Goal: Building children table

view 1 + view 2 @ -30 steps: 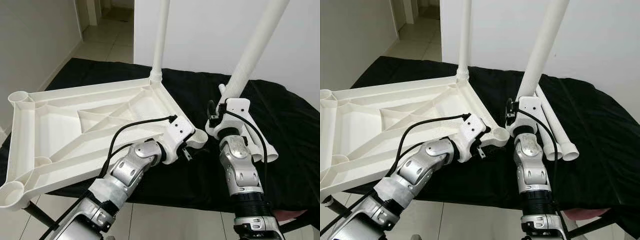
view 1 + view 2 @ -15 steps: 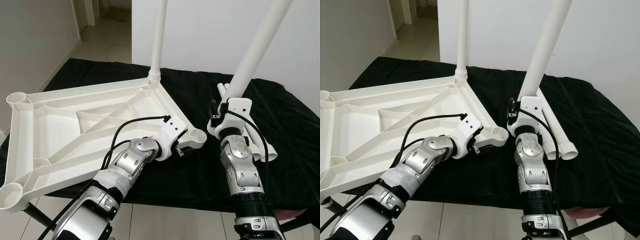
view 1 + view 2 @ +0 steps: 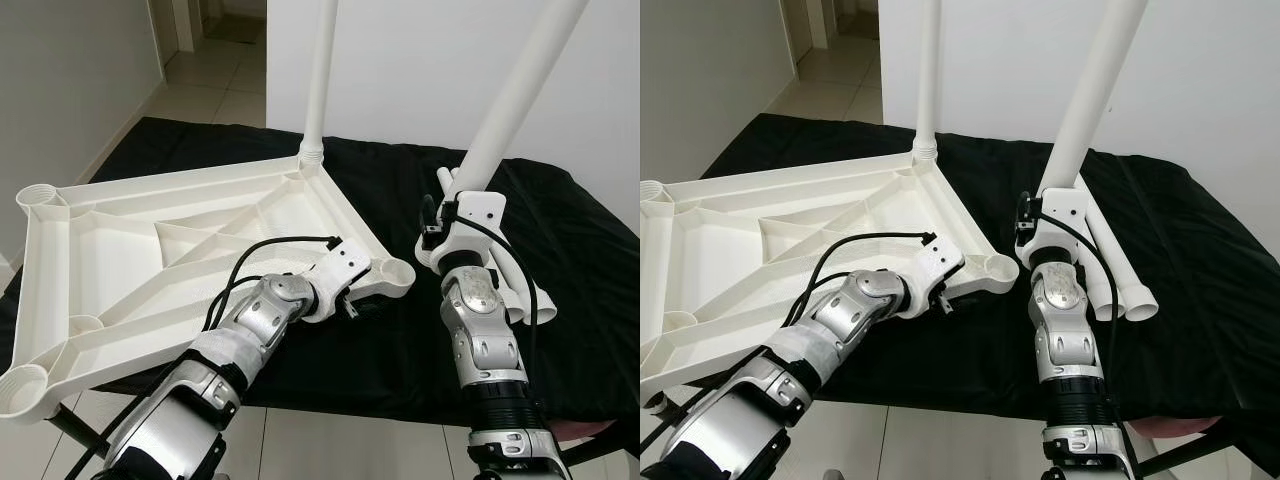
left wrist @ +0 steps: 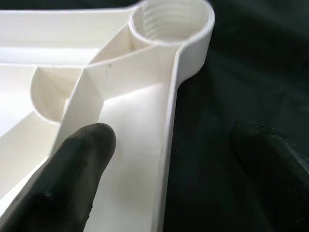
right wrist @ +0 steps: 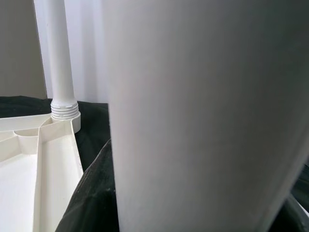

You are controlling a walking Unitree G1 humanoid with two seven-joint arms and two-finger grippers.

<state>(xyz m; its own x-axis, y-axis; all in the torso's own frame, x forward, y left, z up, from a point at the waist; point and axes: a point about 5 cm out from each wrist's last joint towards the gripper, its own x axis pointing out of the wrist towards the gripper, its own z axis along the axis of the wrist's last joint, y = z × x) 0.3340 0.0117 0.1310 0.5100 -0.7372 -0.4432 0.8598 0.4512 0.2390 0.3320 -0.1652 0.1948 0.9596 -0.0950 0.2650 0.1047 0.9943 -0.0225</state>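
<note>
An inverted white tabletop point(image 3: 150, 250) was seen lying on a surface draped in black cloth point(image 3: 590, 260), with part of it overhanging the near edge. One leg point(image 3: 320, 70) was already seated upright in the far corner socket. Three sockets were left open: the near right socket point(image 4: 169, 21), and two at the left corners point(image 3: 35, 197) point(image 3: 25, 390).

The left gripper point(image 3: 352, 300) was placed at the tabletop's rim just left of the near right socket. In the left wrist view one black finger point(image 4: 72, 179) was held over the inside of the tabletop and the other point(image 4: 275, 169) was held apart over the cloth, so the jaws were spread wide astride the edge; a firm clamp was not evident.

The right gripper point(image 3: 445, 215) was raised beside that socket with a second leg point(image 3: 515, 90) held tilted in it. Its fingers were hidden behind the wrist and the leg, so the grip was presumed closed but could not be confirmed. Two further legs point(image 3: 1115, 280) were left lying on the cloth just beside the right arm.

The task was judged roughly one quarter complete: one leg fitted, one in hand, two unused.
</note>
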